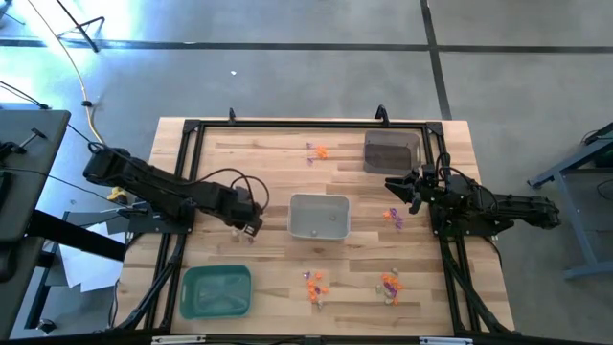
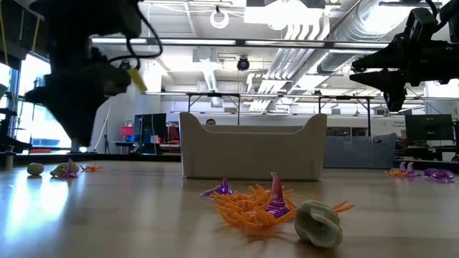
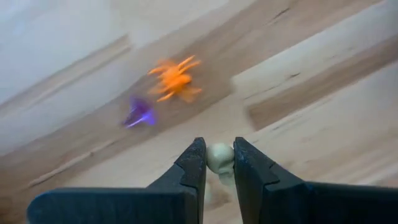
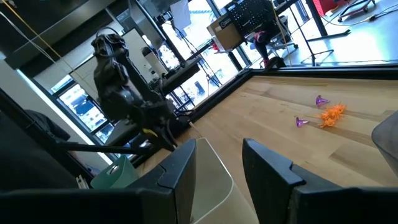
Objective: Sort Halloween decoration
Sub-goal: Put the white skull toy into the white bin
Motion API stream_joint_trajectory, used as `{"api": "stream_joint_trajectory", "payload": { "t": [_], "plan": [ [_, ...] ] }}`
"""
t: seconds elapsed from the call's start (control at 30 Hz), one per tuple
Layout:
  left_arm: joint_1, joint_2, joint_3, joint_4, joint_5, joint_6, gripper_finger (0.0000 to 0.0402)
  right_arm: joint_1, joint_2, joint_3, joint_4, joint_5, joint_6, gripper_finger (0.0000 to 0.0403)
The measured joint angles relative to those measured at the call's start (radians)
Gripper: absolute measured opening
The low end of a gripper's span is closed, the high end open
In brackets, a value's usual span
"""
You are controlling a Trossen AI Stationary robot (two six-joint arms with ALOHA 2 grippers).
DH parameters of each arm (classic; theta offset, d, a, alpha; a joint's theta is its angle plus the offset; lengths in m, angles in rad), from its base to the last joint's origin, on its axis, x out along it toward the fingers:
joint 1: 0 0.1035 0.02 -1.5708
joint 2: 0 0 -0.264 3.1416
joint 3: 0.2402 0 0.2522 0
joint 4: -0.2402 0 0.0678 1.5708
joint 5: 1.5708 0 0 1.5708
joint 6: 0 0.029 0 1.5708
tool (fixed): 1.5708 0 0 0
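Observation:
The Halloween decoration lies in small clumps on the wooden table: orange and purple pieces at the far side (image 1: 316, 150), by the right arm (image 1: 393, 216) and near the front (image 2: 258, 204). My left gripper (image 1: 254, 227) points down, left of the grey tray (image 1: 319, 216), shut on a pale whitish trinket (image 3: 219, 157). Below it an orange piece (image 3: 174, 78) and a purple piece (image 3: 140, 115) lie on the wood. My right gripper (image 4: 227, 168) waits level at the table's right side, open, with nothing between its fingers. My left gripper pinches the pale roundish trinket (image 3: 219, 155) between its two fingertips, coming from above and pointing down. The trinket sits at the free ends of the fingers and is held above the table.
A green tray (image 1: 216, 290) stands at the near left and a dark tray (image 1: 391, 151) at the far right. A black frame (image 1: 287, 125) runs round the table. Another clump of trinkets (image 1: 388, 285) lies near the front right.

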Motion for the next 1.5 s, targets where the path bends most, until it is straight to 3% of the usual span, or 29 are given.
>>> {"api": "stream_joint_trajectory", "payload": {
  "t": [0.3,0.47,0.77,0.9,1.17,1.5],
  "plan": [
    [0.057,0.005,0.175,0.014,-0.073,0.181,0.0044,0.0,0.0,0.0,0.0,0.0,0.0,0.0126],
    [0.087,0.024,0.257,0.119,-0.082,0.284,0.0044,0.0,0.0,0.0,0.0,0.0,0.0,0.0126],
    [0.105,0.23,0.428,0.195,-0.033,0.389,0.0046,0.0,0.0,0.0,0.0,0.0,0.0,0.0126],
    [0.105,0.313,0.499,0.191,-0.004,0.4,0.0072,0.0,0.0,0.0,0.0,0.0,0.0,0.0126],
    [0.104,0.382,0.555,0.198,0.028,0.474,0.0137,0.0,0.0,0.0,0.0,0.0,0.0,0.0126],
    [0.098,0.379,0.562,0.189,0.023,0.493,0.0122,0.0,0.0,0.0,0.0,0.0,0.0,0.0126]
  ]
}}
